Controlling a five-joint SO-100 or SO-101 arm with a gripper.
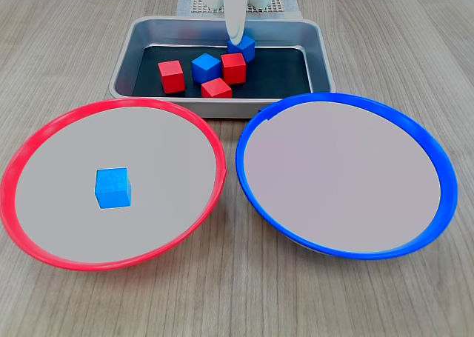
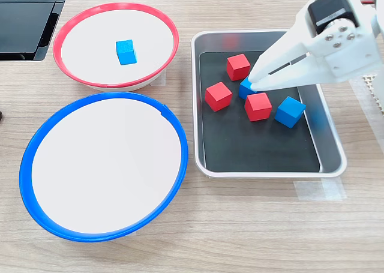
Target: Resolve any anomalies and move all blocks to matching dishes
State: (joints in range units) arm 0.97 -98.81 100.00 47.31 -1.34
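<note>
A silver tray (image 1: 124,63) (image 2: 333,159) holds five blocks. Three are red (image 1: 171,75) (image 1: 233,67) (image 1: 216,89), also seen in the second exterior view (image 2: 238,66) (image 2: 258,106) (image 2: 218,96). Two are blue (image 1: 206,67) (image 1: 242,48) (image 2: 290,111). My white gripper (image 1: 235,38) (image 2: 254,82) hangs above the tray, its fingers together and holding nothing, and partly covers one blue block (image 2: 245,89). A third blue block (image 1: 112,187) (image 2: 126,51) lies in the red-rimmed dish (image 1: 44,129) (image 2: 78,75). The blue-rimmed dish (image 1: 415,129) (image 2: 42,135) has no block in it.
The two dishes sit side by side on the wooden table, close to the tray. A black flat object (image 2: 27,21) lies at the second exterior view's top left. The arm's white perforated base (image 1: 278,5) stands behind the tray. Clear tape (image 2: 318,189) is stuck beside the tray.
</note>
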